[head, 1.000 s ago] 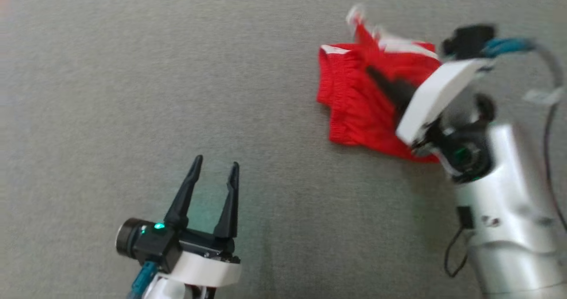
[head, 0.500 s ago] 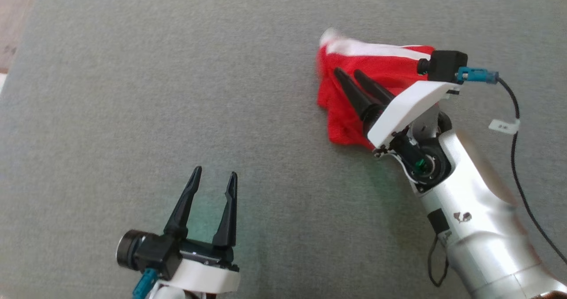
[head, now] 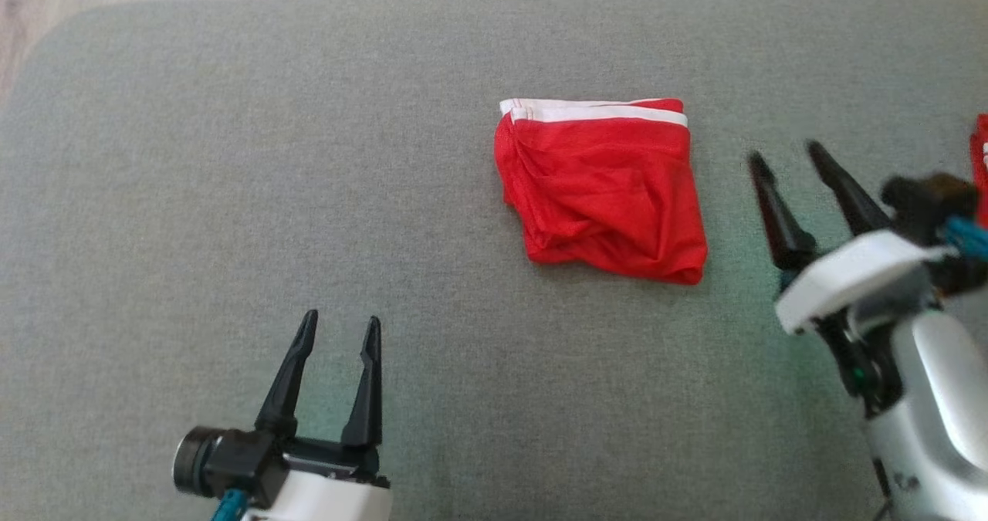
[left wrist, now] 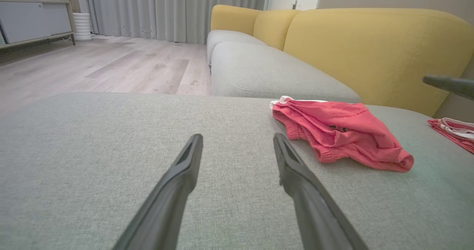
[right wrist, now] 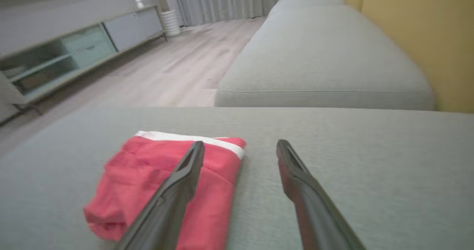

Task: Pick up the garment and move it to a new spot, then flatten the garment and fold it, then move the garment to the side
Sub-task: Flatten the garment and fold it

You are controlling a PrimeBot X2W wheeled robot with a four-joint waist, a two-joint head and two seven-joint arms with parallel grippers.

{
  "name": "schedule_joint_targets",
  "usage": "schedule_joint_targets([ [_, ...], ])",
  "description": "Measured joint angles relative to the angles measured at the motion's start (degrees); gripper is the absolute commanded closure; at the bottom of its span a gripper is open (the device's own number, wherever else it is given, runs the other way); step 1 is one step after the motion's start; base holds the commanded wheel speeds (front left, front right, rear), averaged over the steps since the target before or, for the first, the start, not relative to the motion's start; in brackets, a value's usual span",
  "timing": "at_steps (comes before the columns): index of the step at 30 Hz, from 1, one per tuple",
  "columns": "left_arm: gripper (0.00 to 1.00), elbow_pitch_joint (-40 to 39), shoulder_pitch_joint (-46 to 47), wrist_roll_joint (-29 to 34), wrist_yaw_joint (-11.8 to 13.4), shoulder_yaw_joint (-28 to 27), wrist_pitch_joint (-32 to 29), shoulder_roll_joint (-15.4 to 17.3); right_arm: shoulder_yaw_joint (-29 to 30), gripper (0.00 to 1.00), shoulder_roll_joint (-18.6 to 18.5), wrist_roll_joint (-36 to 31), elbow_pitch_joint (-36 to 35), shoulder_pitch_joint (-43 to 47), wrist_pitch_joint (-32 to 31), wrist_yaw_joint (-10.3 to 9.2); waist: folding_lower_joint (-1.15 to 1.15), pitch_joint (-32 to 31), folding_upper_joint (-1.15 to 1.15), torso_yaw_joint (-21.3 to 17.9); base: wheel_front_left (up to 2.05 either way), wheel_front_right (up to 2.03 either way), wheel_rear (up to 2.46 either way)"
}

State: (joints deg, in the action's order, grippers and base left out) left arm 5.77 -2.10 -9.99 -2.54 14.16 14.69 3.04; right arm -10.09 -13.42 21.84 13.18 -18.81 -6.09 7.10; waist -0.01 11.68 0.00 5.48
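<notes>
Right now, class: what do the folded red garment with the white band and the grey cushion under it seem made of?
Red garment: thin, soft cloth, perhaps a light knit; it creases and bunches. Grey cushion: matte woven upholstery, probably; a fine flecked weave shows.

The garment (head: 602, 189) is plain bright red with a white band along its far edge. The cushion (head: 231, 158) under it is a flecked grey weave. The left gripper (head: 341, 316) has matt black jaws on a white collar, with a teal plug (head: 229, 503) beside it. The right gripper (head: 786, 152) has the same black jaws and white collar, on a silver forearm (head: 934, 397). A second cloth (left wrist: 451, 129) is red with white trim. The sofa back (left wrist: 370, 50) is mustard yellow, the floor (left wrist: 111, 65) pale wood-grain and the curtains (left wrist: 166, 9) grey.
</notes>
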Motion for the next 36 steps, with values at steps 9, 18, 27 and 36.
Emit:
schedule_joint_targets([
  [9,0.0,-0.7,-0.2,0.0,-0.6,0.6,0.0,0.0,1.0,1.0,1.7,-2.9,5.4,-1.6,0.6,0.0,0.01,2.1,0.0,3.0,0.0,0.0,0.0],
  [18,0.0,-0.6,1.2,0.0,-0.6,0.6,0.0,0.0,-5.8,1.0,1.9,-2.6,17.1,-9.1,3.4,0.0,0.02,4.4,0.0,5.6,0.0,0.0,0.0],
  [27,0.0,-0.5,1.6,-0.6,-0.2,0.7,0.0,0.0,-16.6,1.0,1.3,0.0,20.6,-10.1,6.0,0.0,0.01,3.8,0.0,5.8,0.0,0.0,0.0],
  [36,0.0,-0.4,1.6,-1.2,0.5,0.8,0.0,-0.1,-24.9,1.0,0.4,2.4,19.7,-9.9,5.3,0.0,0.01,2.5,0.0,5.6,0.0,0.0,0.0],
])
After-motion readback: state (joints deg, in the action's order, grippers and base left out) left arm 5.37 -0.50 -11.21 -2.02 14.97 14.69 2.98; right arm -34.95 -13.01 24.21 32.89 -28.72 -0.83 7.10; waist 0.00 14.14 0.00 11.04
